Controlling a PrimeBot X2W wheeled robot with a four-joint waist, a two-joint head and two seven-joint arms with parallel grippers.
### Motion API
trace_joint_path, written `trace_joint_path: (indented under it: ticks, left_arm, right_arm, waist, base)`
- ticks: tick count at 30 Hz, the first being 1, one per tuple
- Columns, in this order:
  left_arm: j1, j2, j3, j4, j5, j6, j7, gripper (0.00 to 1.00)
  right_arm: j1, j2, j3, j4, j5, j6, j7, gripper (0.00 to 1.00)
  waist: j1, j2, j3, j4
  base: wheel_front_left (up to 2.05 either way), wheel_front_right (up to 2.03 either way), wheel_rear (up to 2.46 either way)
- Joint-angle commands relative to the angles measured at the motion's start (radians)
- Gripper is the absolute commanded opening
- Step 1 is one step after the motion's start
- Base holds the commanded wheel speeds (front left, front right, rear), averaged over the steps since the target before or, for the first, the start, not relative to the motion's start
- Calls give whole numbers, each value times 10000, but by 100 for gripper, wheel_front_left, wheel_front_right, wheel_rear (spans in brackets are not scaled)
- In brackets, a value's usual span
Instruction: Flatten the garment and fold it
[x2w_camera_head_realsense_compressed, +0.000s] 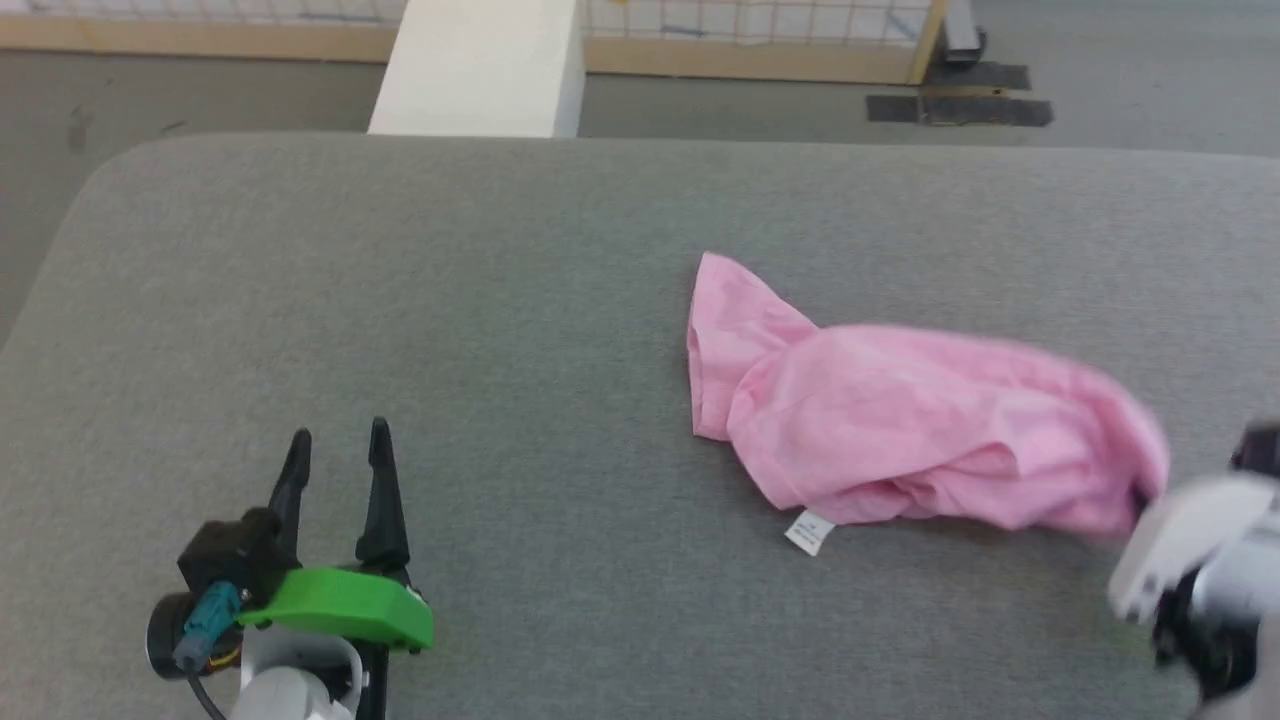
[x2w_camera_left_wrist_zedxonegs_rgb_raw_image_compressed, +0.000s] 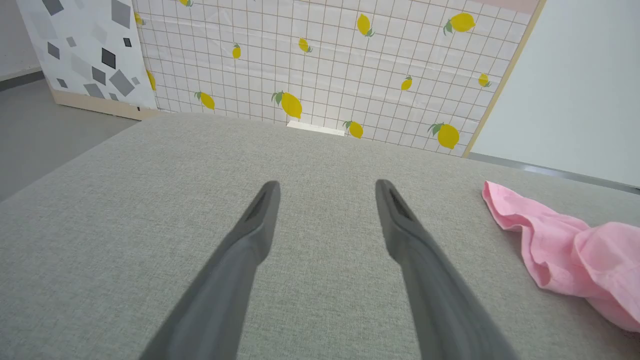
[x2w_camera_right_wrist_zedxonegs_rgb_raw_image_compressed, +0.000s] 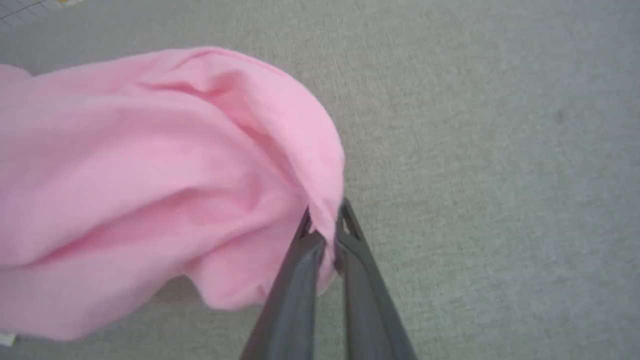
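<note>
Two grippers in play, one busy. In the head view, the garment (x2w_camera_head_realsense_compressed: 900, 430) lies bunched right of centre on the grey bench (x2w_camera_head_realsense_compressed: 500, 330), its white label (x2w_camera_head_realsense_compressed: 810, 532) poking out at the near edge. The right gripper (x2w_camera_head_realsense_compressed: 1148, 498), blurred at the frame's edge, meets the cloth's right end. The left gripper (x2w_camera_head_realsense_compressed: 335, 445) sits at lower left, jaws wide apart and empty, well apart from the cloth. Beyond the bench stand a white block (x2w_camera_head_realsense_compressed: 480, 70) and grey floor (x2w_camera_head_realsense_compressed: 200, 80); nothing lies between the left gripper and the cloth.

Left wrist view: spread fingers over bare bench, the garment's ruffled left end off to the right, and a lemon-print screen (x2w_camera_left_wrist_zedxonegs_rgb_raw_image_compressed: 325, 65) behind.

Right wrist view: the jaws are closed on a thin fold at the cloth's edge, pink pinched between the tips. A shadow underneath suggests that end sits a little off the bench.

Flattening looks barely started: one end is caught and the rest is a heap. Next, I'd say, the left gripper needs the far end, then a pull apart to spread it. Watch that thin pinch, because it could slip.
</note>
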Motion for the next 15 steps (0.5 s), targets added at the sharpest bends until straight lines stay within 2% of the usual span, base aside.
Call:
trace_joint_path:
  ticks: [1,2,3,4,7,9,12,15]
  left_arm:
    - [205,-55,38,74,94,-61,-77,100]
    - [267,-70,29,115,84,-63,-77,100]
    - [321,-87,14,172,52,-78,-77,100]
    - [350,-102,10,223,1,-99,-69,100]
    - [218,-268,-85,310,-415,-309,197,100]
    - [-379,-522,-386,289,-1144,-672,965,100]
    - [-1369,-718,-939,492,-2015,-815,2588,100]
    - [-2423,-804,-1723,850,-2615,-775,4392,100]
  right_arm:
    - [435,65,156,-94,342,-13,158,0]
    - [637,65,219,-162,557,-13,163,3]
    - [808,65,247,-251,876,-13,63,92]
    - [890,65,244,-331,1107,-13,-124,100]
    - [1079,65,-22,-546,1742,-13,-896,100]
    - [1236,65,-292,-755,1880,-13,-1448,100]
    - [1312,65,-339,-958,1906,-13,-1716,100]
    - [1202,65,-102,-1162,2017,-13,-1863,100]
  waist:
    - [0,-1,-296,-413]
    - [0,-1,-322,-509]
    - [0,-1,-353,-617]
    - [0,-1,-386,-711]
    - [0,-1,-442,-885]
    - [0,-1,-380,-952]
    - [0,-1,-242,-1129]
    - [0,-1,-5,-1487]
  base:
    - [0,0,0]
    - [0,0,0]
    - [0,0,0]
    - [0,0,0]
    - [0,0,0]
    - [0,0,0]
    - [0,0,0]
    - [0,0,0]
